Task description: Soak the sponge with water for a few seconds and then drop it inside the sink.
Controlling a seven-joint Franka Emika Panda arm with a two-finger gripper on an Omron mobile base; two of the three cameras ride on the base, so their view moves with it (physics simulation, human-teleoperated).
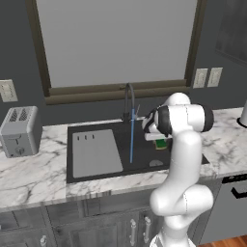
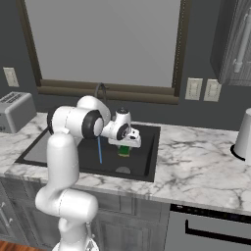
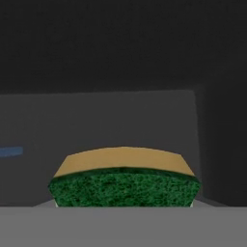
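While the white arm reaches over the basin, the findings stand as follows.
Hand: the two-finger gripper [image 2: 124,145] is closed around the small yellow sponge with the green scouring face [image 2: 124,150], held above the basin floor.
Sponge position: over the large dark charcoal sink [image 1: 183,132], right of the thin blue water stream [image 1: 131,142] and apart from it; it appears dry-side of the stream, though the arm hides part of it in the left base view.
Hand view: the sponge [image 3: 124,178] sits close at the bottom, green face toward the camera, dark sink wall beyond.
Faucet: the dark curved gooseneck spout [image 1: 128,99] is running.
Step in hand: carry the sponge sideways into the stream.
Recommendation: keep the height level, centre the sponge under the water, hold the grip firm, and release only over the basin.
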